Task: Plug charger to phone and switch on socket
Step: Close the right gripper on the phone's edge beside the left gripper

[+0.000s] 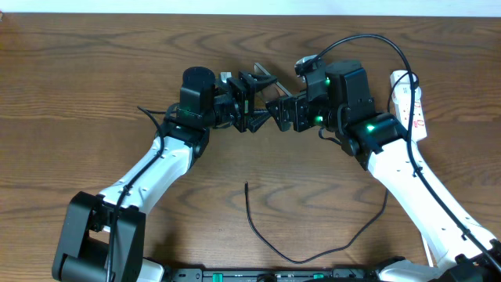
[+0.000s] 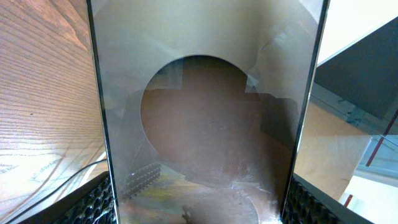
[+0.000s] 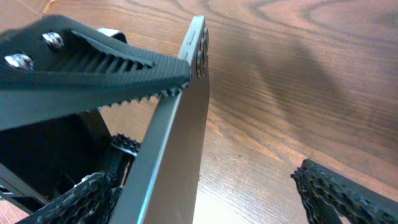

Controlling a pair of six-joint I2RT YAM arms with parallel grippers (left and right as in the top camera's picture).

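Gripping phone (image 2: 205, 124) firmly in left gripper (image 2: 199, 202), raised on edge off table (image 1: 78, 78). Holding right gripper (image 3: 208, 186) spread, fingers (image 3: 336, 186) straddling phone's edge. Noted charger (image 1: 247, 200) loose near front, well apart; socket (image 1: 412, 102) far right.

Nothing legible shows in any of the views. The white socket (image 1: 412, 106) near the right edge of the table carries red markings — too small in the overhead view to make out as letters or numbers. The phone (image 2: 205, 93) fills the left wrist view, and its glossy face shows only reflections — no lettering or logo can be read there. Its thin edge in the right wrist view bears no readable mark either.
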